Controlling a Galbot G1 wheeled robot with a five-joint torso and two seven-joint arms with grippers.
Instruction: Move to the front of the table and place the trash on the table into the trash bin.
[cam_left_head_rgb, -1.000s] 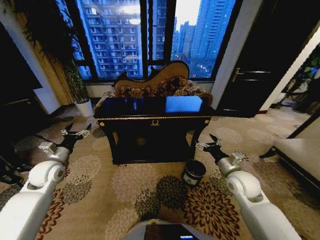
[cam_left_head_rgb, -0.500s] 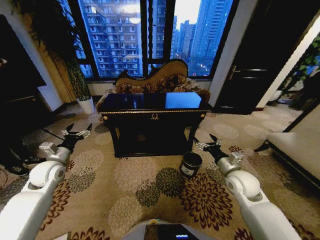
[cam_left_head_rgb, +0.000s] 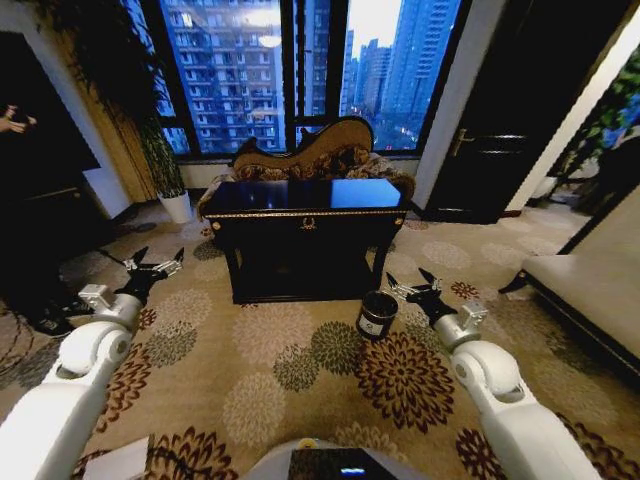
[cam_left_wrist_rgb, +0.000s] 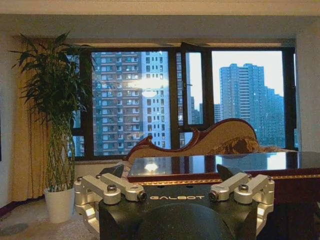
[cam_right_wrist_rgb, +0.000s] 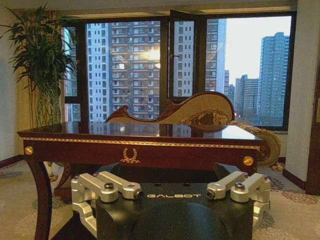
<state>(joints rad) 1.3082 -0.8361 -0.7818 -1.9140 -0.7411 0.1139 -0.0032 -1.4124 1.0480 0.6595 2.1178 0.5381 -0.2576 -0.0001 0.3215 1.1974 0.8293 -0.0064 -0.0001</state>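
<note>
Grippers hang spread and empty ahead of the robot, the left gripper (cam_left_head_rgb: 150, 270) over carpet off the table's left end, the right gripper (cam_left_head_rgb: 415, 290) just beside the bin (cam_left_head_rgb: 377, 314). The bin stands on the floor by the table's (cam_left_head_rgb: 305, 213) front right corner. Trash can't be made out on top. Driving closer, the right arm could knock the bin over.
</note>
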